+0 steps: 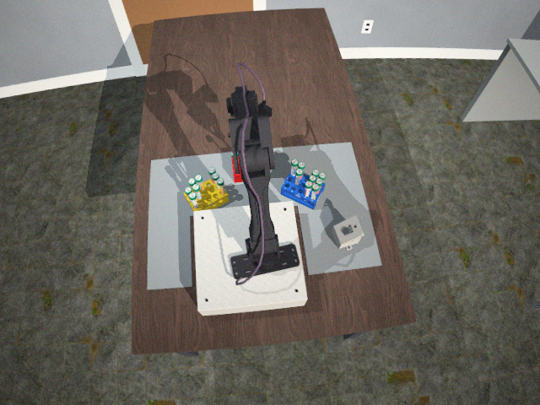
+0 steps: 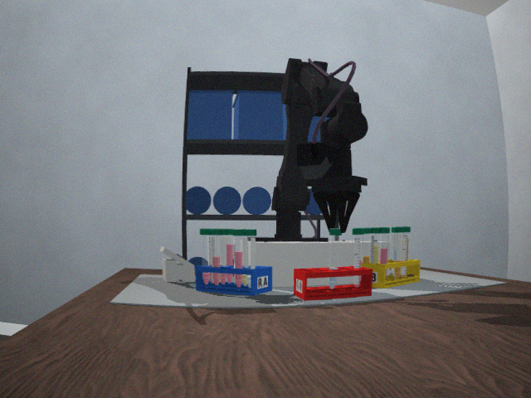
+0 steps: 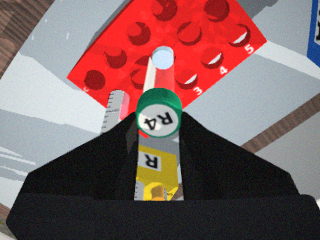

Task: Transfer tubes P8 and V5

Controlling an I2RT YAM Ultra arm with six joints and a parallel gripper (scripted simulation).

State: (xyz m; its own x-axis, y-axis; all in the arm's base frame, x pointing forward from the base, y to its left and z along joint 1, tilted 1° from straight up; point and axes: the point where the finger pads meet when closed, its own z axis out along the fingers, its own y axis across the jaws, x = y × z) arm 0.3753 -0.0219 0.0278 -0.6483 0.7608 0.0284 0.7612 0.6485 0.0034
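My gripper (image 2: 337,230) (image 3: 158,122) points down, shut on the green cap of tube R4 (image 3: 167,80) (image 2: 334,252). R4 stands upright in a middle well of the red rack QR (image 1: 237,177) (image 2: 360,274) (image 3: 187,12), with light blue liquid near its bottom. The blue rack RA (image 1: 296,199) (image 2: 229,270) (image 3: 314,50) holds several green-capped tubes. The yellow rack RB (image 1: 220,201) (image 2: 413,263) (image 3: 170,172) also holds several. P8 and V5 cannot be picked out; their cap labels are not readable. The arm hides most of QR in the top view.
RB lies left of the arm, RA right, and QR beyond the arm between them. RB's tubes stand close to QR. A grey box (image 1: 349,234) (image 2: 173,270) sits on the mat (image 1: 168,244) at the right. The white base block (image 1: 244,300) is at the near side.
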